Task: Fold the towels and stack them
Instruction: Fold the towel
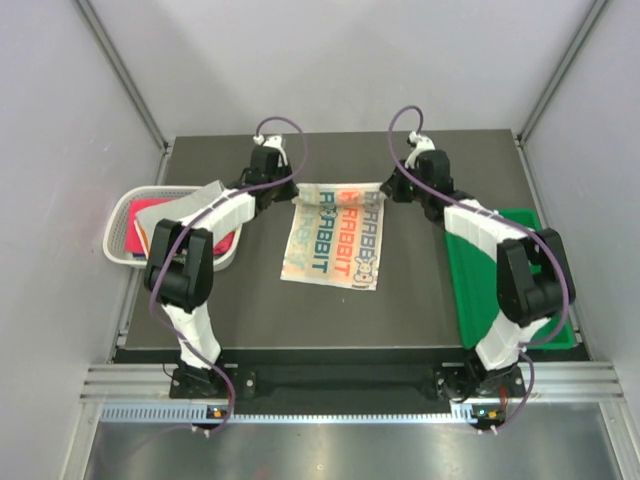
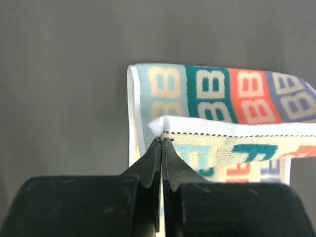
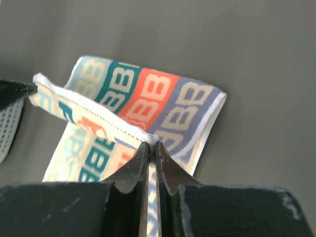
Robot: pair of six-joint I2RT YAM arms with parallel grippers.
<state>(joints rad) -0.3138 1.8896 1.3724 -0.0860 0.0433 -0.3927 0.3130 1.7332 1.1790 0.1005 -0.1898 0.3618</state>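
A letter-print towel (image 1: 333,240) is seen in the middle of the dark table (image 1: 410,310), between the two arms. Its cloth is soft cream-white terry, printed with rows of blocky capital letters in teal, orange-red, grey-blue and pale tan. A plain white hem (image 2: 237,129) is sewn along the edge, and a fine dotted line of stitching is visible just under it. The near part of the towel is laid flat on the table, with a roughly rectangular outline. The far edge is raised off the surface, and the cloth beneath it is curled in a loose bend.

The far left corner is pinched by the left pincer (image 2: 162,140). Its black, tapered fingers are pressed together on the hem. The far right corner is clamped in the same way by the right pincer (image 3: 152,144), with only the thin fabric between its fingers.

At the left edge of the table a white mesh basket (image 1: 120,215) with rounded corners is placed. A pink-red cloth (image 1: 135,225) and a grey cloth (image 1: 165,208) are seen inside it, partly hidden by the left arm. At the right edge a smooth green tray (image 1: 465,290) of plastic is laid.
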